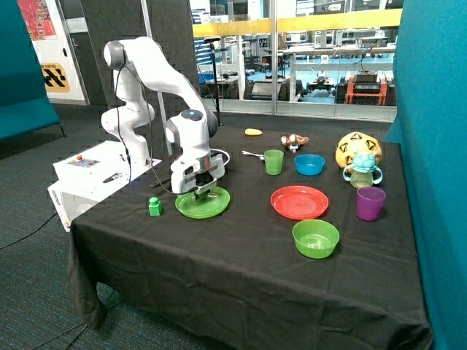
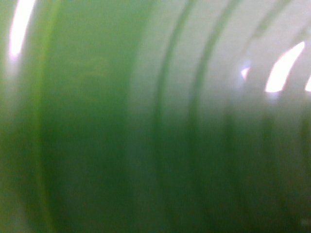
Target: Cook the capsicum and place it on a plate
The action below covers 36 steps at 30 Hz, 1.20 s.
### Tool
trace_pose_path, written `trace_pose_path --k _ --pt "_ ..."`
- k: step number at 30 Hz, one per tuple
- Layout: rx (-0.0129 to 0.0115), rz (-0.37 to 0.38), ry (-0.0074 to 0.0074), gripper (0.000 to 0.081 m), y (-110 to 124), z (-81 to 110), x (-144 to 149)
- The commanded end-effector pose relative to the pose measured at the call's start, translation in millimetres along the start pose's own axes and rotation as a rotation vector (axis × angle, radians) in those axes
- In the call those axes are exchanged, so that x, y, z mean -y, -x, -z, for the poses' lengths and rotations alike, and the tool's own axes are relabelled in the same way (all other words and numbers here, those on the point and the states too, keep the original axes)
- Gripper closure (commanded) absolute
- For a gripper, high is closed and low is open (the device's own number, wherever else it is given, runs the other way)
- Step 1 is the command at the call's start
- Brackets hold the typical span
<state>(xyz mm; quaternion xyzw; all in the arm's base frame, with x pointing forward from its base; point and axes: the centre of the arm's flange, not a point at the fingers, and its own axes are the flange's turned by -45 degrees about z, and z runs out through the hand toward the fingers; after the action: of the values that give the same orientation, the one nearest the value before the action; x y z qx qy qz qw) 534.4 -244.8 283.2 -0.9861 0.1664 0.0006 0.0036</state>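
Observation:
The lime-green plate [image 1: 217, 208] lies on the black tablecloth near the table's edge on the robot's side. My gripper [image 1: 202, 192] is directly over it, lowered to the plate's surface. In the wrist view the plate [image 2: 155, 116] fills the whole frame, with its concentric ridges showing very close up. The capsicum is not visible in either view; if it is at the gripper, it is hidden. A dark pan is partly in view behind the gripper.
A bright green block [image 1: 155, 207] stands beside the plate. A red plate [image 1: 299, 202], a green bowl [image 1: 315, 238] and a purple cup [image 1: 370, 203] lie further along the table. Behind them are a green cup [image 1: 273, 161], a blue bowl [image 1: 309, 164] and a yellow item [image 1: 253, 132].

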Motion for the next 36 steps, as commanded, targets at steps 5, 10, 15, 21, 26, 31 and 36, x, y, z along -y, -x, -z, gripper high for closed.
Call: trace_pose_path --k 5,10,15,21,26,31,36 --pt "-0.0024 -0.007 0.0069 0.0 4.4 5.6 12.7" --pt "-0.0024 -0.015 0.0069 0.0 4.6 6.9 8.5" --pt "-0.0024 -0.021 0.0069 0.0708 5.0 7.8 1.8" --pt "-0.0025 -0.029 0.0069 0.0806 5.4 13.1 -7.3" --pt "-0.0024 -0.02 0.0069 0.0808 6.8 25.0 -8.2" --pt "-0.0024 0.0 0.0069 0.0808 6.4 39.3 -4.4" --pt "-0.0023 0.026 0.0069 0.0808 7.5 53.1 1.9"
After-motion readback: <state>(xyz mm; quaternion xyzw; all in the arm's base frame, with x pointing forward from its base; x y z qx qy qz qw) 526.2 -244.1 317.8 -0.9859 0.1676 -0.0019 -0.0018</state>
